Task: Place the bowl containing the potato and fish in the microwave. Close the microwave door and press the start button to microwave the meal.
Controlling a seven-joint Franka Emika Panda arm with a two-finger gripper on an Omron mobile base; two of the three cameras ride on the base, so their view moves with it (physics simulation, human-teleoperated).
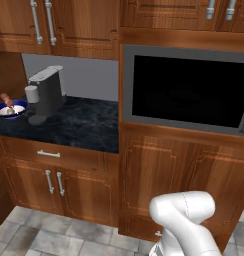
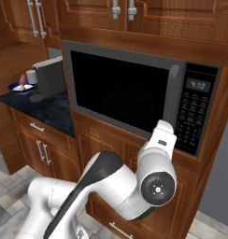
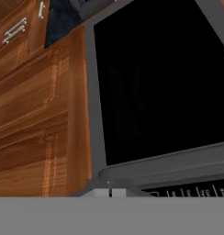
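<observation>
- One microwave (image 2: 134, 98) sits built into the wooden cabinetry under the upper cupboards, and its microwave door (image 1: 186, 90) is closed flat against the front, black glass inside a grey frame.
- Its vertical grey bar handle (image 2: 171, 105) stands at the door's right edge, just beside the keypad panel (image 2: 194, 109) with a lit display.
- On the dark speckled counter (image 1: 84, 125) to the left stands a grey-black coffee machine (image 1: 46, 92).
- Just left of the machine rests a blue bowl (image 1: 10, 108) bearing a brown meat skewer (image 1: 7, 101).
- From the hand view, the door glass (image 3: 159, 78) and the handle (image 3: 169, 167) are very near.
- The white arm (image 2: 155, 172) reaches up to the microwave's lower right front; whether the claw is open or closed cannot be told.
</observation>
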